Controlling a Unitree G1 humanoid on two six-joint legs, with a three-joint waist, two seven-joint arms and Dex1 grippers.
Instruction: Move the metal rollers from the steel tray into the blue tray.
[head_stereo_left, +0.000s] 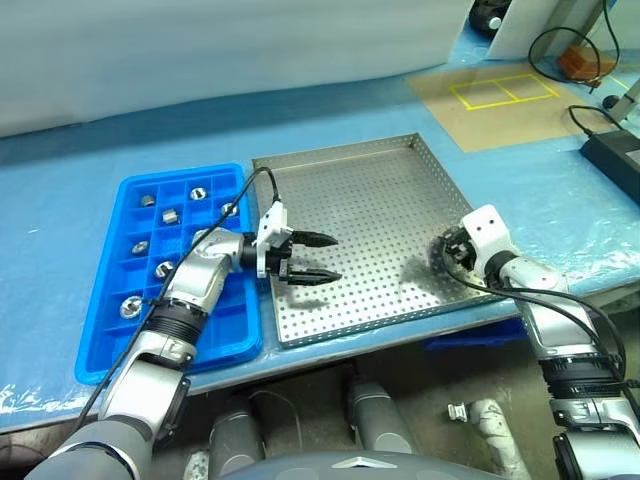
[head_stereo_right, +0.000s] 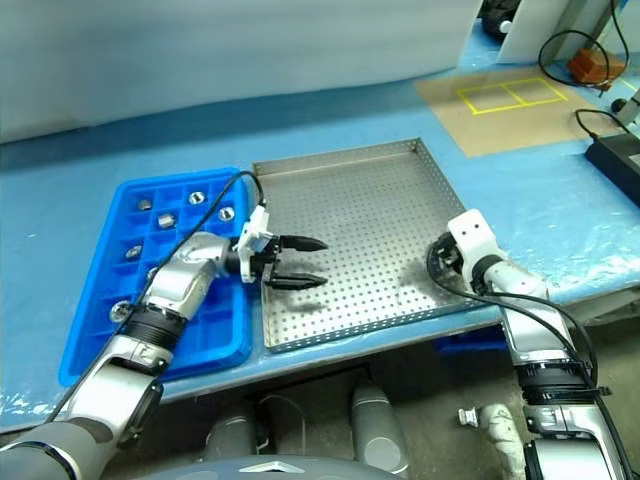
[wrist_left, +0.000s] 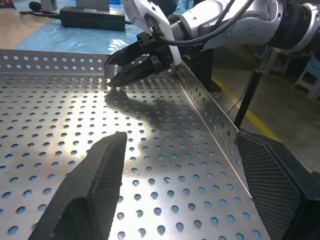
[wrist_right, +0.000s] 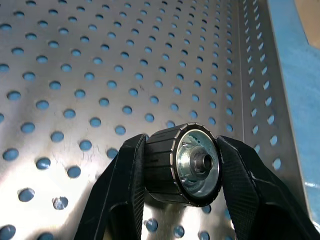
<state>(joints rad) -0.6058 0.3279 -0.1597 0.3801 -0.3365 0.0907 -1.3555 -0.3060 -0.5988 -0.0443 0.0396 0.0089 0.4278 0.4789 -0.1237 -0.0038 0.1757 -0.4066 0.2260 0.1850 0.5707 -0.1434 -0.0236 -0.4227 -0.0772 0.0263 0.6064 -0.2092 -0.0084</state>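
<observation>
A roller (wrist_right: 185, 166) is clamped between the right gripper's (wrist_right: 186, 167) fingers just above the steel tray's (head_stereo_left: 370, 190) right edge, near its front corner. The left gripper (head_stereo_left: 318, 258) is held wide and empty over the tray's left edge. Eight rollers (head_stereo_left: 166, 215) are seen in the blue tray (head_stereo_left: 105, 290).

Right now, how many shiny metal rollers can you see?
9. Eight rollers sit in the blue tray. The ninth roller is pinched in the right claw over the steel tray. The left arm may hide more.
</observation>
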